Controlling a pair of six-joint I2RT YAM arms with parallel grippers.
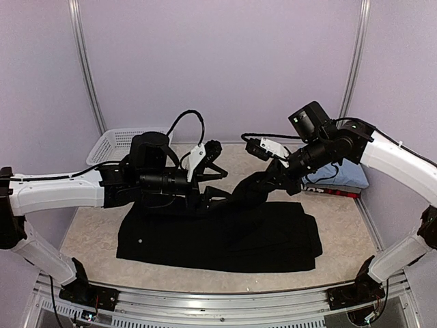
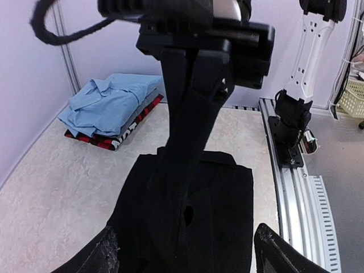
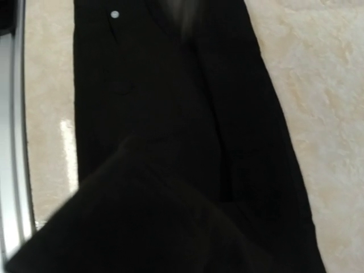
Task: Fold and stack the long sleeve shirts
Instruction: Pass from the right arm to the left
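Note:
A large black long sleeve shirt [image 1: 225, 236] lies spread flat across the near half of the table, and it fills the right wrist view [image 3: 170, 114]. One of its sleeves [image 1: 256, 184] rises from the cloth to my right gripper [image 1: 285, 172], which is shut on it. In the left wrist view the sleeve [image 2: 187, 148] hangs from that gripper [image 2: 196, 62]. My left gripper [image 2: 187, 256] hovers open over the shirt with nothing between its fingertips [image 2: 105, 253]. In the top view it [image 1: 218, 174] is just left of the raised sleeve. A folded light blue shirt [image 2: 111, 102] lies on a red-and-black one [image 2: 108, 139].
A white mesh basket [image 1: 116, 143] stands at the back left corner. The folded pile [image 1: 345, 176] sits at the right edge beside the wall. Purple walls close in the table; an aluminium rail [image 1: 218, 301] runs along the near edge.

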